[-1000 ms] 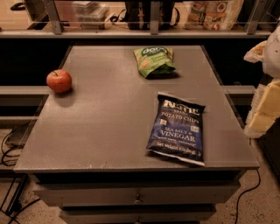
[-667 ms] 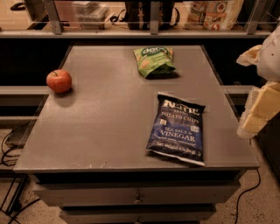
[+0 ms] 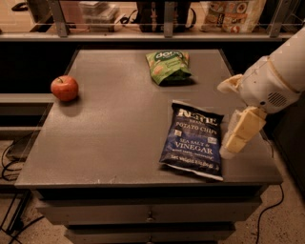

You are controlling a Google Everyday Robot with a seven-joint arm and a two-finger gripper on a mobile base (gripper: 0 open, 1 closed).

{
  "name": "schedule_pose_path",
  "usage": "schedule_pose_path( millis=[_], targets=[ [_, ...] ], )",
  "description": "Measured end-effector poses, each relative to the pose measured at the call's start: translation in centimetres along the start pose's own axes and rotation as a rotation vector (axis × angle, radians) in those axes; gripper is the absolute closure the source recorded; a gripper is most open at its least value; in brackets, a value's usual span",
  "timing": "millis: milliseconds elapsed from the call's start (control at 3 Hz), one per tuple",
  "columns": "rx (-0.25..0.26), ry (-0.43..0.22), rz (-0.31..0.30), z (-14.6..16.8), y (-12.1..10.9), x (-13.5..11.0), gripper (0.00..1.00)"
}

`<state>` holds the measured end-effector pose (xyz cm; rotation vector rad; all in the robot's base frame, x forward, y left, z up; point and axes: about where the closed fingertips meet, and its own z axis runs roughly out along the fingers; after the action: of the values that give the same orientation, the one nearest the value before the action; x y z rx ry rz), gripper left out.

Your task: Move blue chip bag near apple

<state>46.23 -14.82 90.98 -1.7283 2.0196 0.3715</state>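
The blue chip bag point(image 3: 194, 140) lies flat on the grey table point(image 3: 114, 128), right of the middle and near the front edge. The red apple point(image 3: 64, 88) sits at the table's left edge, far from the bag. My gripper point(image 3: 238, 135) hangs from the white arm point(image 3: 274, 78) at the right, just beside the bag's right edge and a little above the table. It holds nothing that I can see.
A smaller green snack bag point(image 3: 168, 66) lies at the back of the table. A shelf with boxes and packets point(image 3: 228, 14) runs behind the table. Drawers sit under the tabletop. Cables lie on the floor at the left and right.
My arm and gripper have moved left from the right edge of the view, over the table, close to the blue bag. The bags and apple have not moved.
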Motion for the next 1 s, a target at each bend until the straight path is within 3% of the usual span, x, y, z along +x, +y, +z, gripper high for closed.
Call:
schedule_pose_path(
  millis=[333,1000],
  targets=[
    [-0.059,-0.065,0.002,3.4,-0.5,-0.8,0.0],
    [-0.13,-0.026,0.038,9.5,-2.2,0.2,0.0]
  ],
)
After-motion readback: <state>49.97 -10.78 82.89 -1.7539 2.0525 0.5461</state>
